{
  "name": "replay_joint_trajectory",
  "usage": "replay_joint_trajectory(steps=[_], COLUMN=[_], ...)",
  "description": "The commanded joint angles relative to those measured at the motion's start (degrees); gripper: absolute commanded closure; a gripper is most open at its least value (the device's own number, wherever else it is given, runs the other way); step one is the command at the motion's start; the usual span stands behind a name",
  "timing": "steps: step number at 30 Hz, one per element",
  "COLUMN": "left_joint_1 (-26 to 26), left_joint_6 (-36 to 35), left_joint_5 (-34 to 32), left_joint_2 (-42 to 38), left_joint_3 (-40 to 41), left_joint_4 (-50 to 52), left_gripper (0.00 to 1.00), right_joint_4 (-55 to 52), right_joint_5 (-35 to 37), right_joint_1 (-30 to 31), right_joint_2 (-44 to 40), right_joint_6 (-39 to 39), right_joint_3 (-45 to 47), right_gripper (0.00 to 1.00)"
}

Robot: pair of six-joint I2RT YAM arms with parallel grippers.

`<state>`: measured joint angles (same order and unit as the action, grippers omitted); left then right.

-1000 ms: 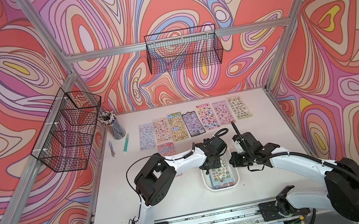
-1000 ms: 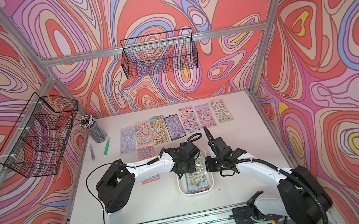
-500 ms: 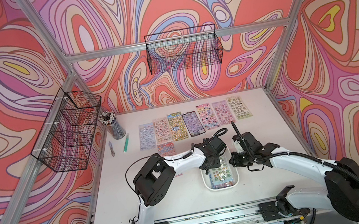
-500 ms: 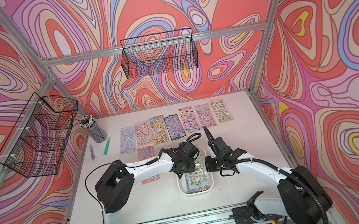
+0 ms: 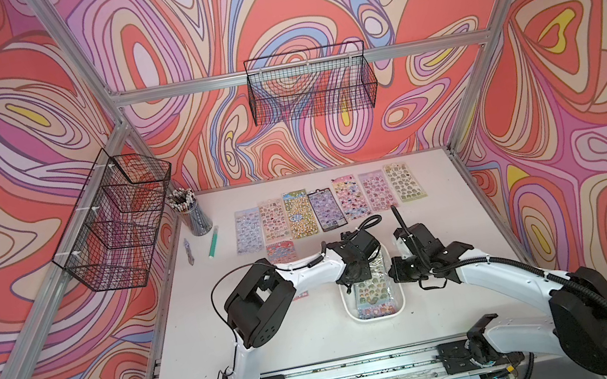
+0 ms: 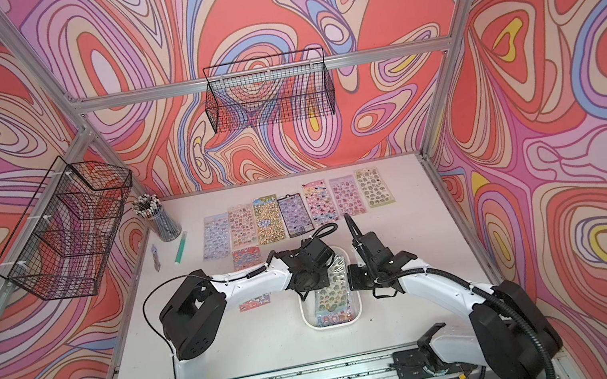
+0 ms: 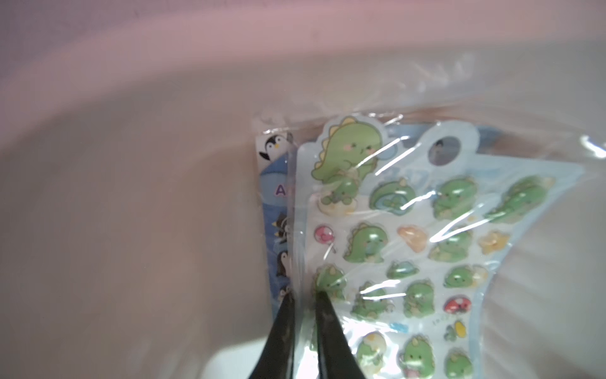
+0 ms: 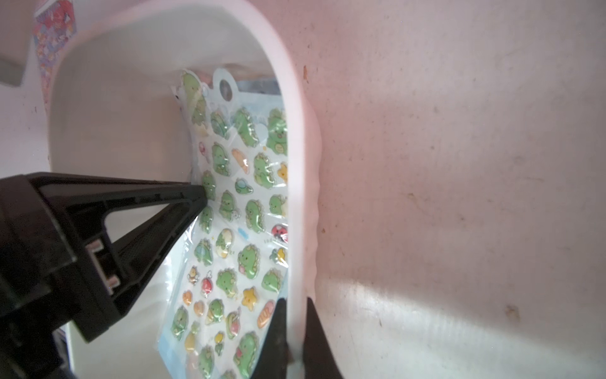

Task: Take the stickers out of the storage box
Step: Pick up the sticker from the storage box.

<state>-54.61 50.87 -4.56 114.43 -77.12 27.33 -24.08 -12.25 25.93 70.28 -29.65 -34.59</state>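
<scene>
Stickers: 1 dinosaur sheet (image 7: 410,246), top of the stack in the white storage box (image 8: 295,131). Your left gripper (image 7: 303,295) is still closing on its sleeve edge. The right gripper (image 8: 294,303) clamps the box rim. Lift-out looks almost ready. A row of 7 sheets (image 5: 324,210) lies beyond on the table.

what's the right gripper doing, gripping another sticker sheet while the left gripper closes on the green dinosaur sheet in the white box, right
Not quite. The right gripper is shut on the rim of the white box, not on a sticker sheet; the right wrist view shows its jaws straddling that rim. The left gripper is still closing on the green dinosaur sheet in the box.
</scene>
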Motion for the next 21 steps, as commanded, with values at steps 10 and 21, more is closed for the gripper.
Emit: replay_joint_trajectory(steps=[10, 21], left_joint_1=[0.5, -0.1], left_joint_6=[-1.9, -2.8], left_joint_5=[-4.8, -6.3], left_joint_2=[-1.6, -7.6], left_joint_3=[0.3, -2.0], left_joint_4=[11.1, 12.7], left_gripper=[0.98, 1.0], right_joint_4=[0.9, 1.3], right_joint_5=[-0.1, 0.0], right_joint_1=[-0.2, -0.2], right_joint_2=[-0.7, -0.5], right_joint_6=[0.7, 0.5], right_joint_3=[-0.8, -0.4], right_gripper=[1.0, 1.0])
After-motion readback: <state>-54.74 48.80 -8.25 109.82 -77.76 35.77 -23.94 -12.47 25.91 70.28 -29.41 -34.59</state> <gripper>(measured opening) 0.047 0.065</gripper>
